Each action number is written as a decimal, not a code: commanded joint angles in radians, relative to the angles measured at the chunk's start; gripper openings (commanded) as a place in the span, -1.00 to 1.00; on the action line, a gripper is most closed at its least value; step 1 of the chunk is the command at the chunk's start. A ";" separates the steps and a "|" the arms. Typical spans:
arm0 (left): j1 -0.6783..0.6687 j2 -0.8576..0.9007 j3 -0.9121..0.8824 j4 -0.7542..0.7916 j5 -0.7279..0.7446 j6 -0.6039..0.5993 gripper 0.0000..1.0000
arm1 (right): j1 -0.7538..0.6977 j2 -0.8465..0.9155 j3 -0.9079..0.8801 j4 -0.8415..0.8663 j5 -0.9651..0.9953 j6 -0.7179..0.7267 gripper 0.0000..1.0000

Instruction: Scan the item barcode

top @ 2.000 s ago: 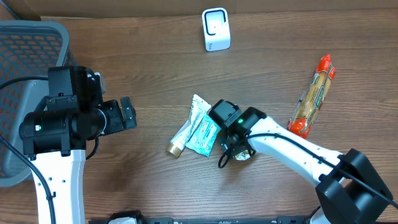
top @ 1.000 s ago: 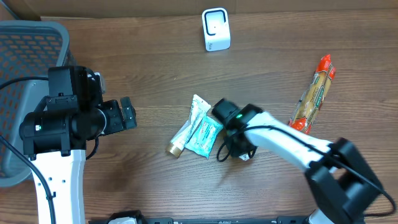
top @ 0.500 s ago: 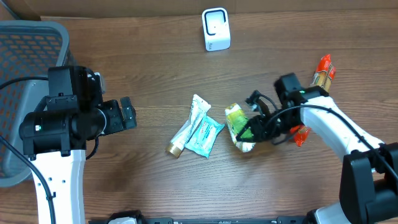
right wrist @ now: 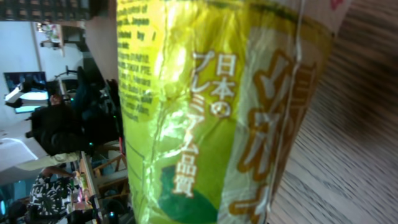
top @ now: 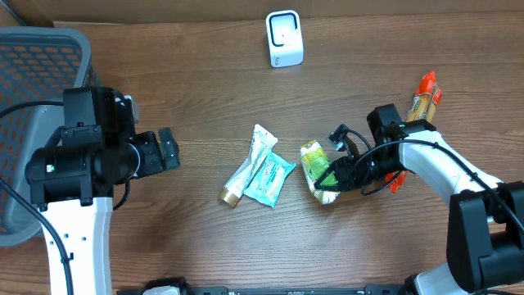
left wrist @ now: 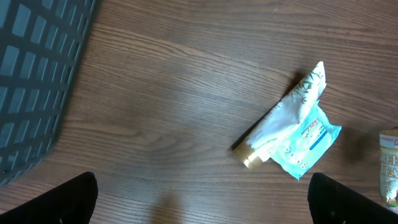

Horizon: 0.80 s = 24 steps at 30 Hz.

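Note:
The item is a green and yellow crinkled packet with Japanese print. It hangs just right of the table's middle, with my right gripper shut on its right end. In the right wrist view the packet fills the frame and hides the fingers; I can make out no barcode. A white scanner stands at the back centre, well apart from the packet. My left gripper hovers open over bare wood at the left, with nothing between its fingertips. The packet's edge shows at the far right of the left wrist view.
A white tube and a teal wipes pack lie together at the middle. A long orange-red snack pack lies at the right, behind my right arm. A grey mesh basket fills the left edge.
My right arm picked the green packet up from beside the teal pack. In the last half second it barely shifted. The left arm has not moved.

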 commanded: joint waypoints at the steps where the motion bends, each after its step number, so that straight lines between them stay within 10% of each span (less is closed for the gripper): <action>1: 0.003 0.000 0.010 0.004 0.004 -0.017 0.99 | 0.000 -0.016 0.048 -0.014 0.039 0.017 -0.70; 13: 0.003 0.000 0.010 0.003 0.004 -0.017 0.99 | 0.227 -0.053 0.096 -0.016 0.958 0.507 -0.74; 16: 0.003 0.000 0.010 0.004 0.004 -0.017 0.99 | 0.320 -0.052 0.095 -0.039 1.188 0.627 -0.49; 20: 0.003 0.000 0.010 0.004 0.004 -0.017 1.00 | 0.399 -0.051 0.095 -0.039 1.223 0.650 0.33; 24: 0.003 0.000 0.010 0.004 0.004 -0.017 1.00 | 0.396 -0.052 0.095 -0.039 1.197 0.659 0.50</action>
